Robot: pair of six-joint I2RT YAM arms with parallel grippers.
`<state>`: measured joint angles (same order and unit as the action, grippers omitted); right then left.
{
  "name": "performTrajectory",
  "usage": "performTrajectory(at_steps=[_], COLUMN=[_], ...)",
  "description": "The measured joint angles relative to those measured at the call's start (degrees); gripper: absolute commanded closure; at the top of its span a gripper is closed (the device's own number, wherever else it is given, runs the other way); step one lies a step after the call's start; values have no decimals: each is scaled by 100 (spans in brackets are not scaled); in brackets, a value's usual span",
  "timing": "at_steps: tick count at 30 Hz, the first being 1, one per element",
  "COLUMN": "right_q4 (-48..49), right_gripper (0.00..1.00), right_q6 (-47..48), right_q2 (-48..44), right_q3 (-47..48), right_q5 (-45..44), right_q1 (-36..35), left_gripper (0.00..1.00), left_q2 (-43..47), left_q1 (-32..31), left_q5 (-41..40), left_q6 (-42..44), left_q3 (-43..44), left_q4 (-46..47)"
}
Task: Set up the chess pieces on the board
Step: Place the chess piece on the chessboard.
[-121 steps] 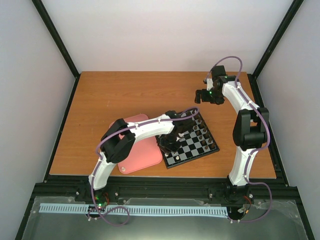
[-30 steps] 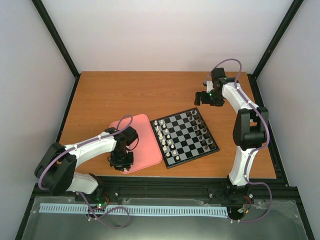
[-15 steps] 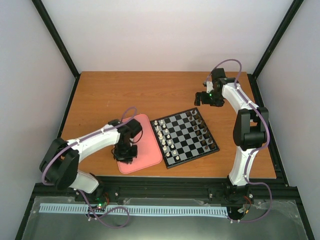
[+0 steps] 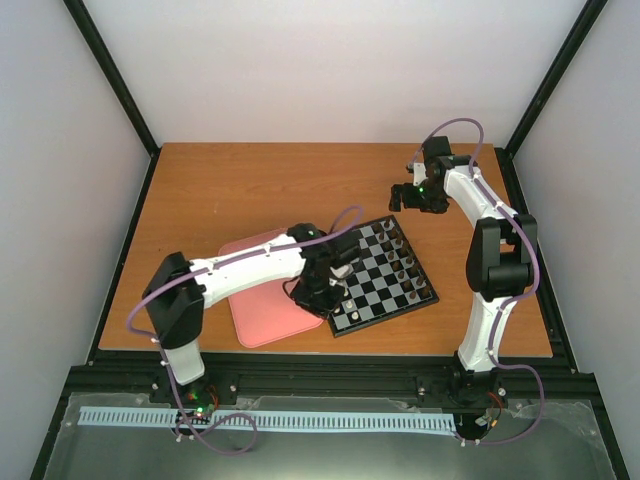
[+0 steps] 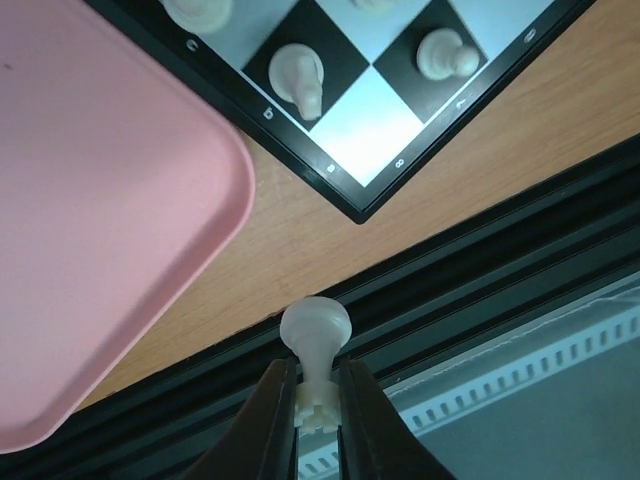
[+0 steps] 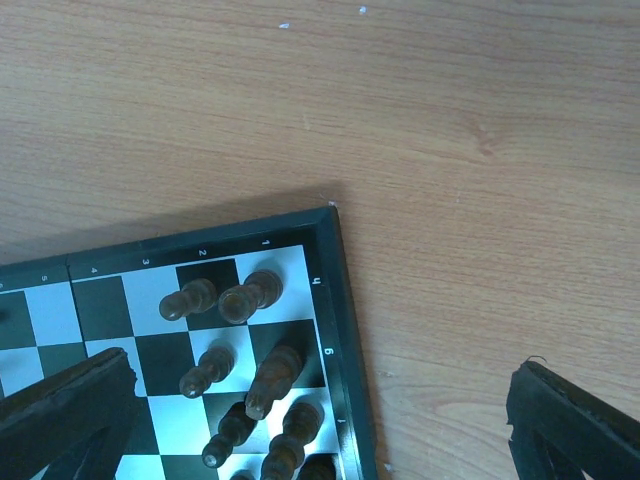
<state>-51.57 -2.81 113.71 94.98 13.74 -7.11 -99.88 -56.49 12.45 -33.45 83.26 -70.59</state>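
Observation:
The board (image 4: 375, 275) of black and silvery squares lies right of centre. Cream chess pieces (image 4: 323, 268) stand along its left side and dark pieces along its right. My left gripper (image 4: 322, 290) hovers at the board's near-left corner, shut on a cream chess piece (image 5: 313, 350) held by its head. In the left wrist view the board's corner (image 5: 365, 195) and two cream pieces (image 5: 300, 78) lie beyond the fingers. My right gripper (image 4: 412, 192) hangs open and empty behind the board's far corner (image 6: 340, 290), its fingertips (image 6: 70, 400) spread wide.
The pink tray (image 4: 268, 300) lies left of the board, partly under my left arm; its corner shows in the left wrist view (image 5: 110, 230). Dark brown pieces (image 6: 250, 295) crowd the board's far right corner. Black frame rails run along the table's near edge (image 4: 320, 375).
My left gripper has swung from over the pink tray rightward to the board's near-left corner, carrying a cream piece. The right arm has not moved.

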Motion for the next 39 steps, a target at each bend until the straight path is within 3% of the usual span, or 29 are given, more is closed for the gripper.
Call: performTrajectory(at_steps=[9,18,39], right_q4=[-4,-4,-2], right_gripper=[0,0,0], right_q6=[0,0,0], right_q2=[0,0,0], right_q3=[2,26,39], right_q5=[-81,-111,-107], right_q1=[0,0,0], left_gripper=[99,99,99], left_q2=[-682,-1600,-1652], left_q1=[-155,-286,-306], left_q5=[85,85,72], left_q6=[293,509,608], left_q3=[111,782,538], left_q4=[157,428,459])
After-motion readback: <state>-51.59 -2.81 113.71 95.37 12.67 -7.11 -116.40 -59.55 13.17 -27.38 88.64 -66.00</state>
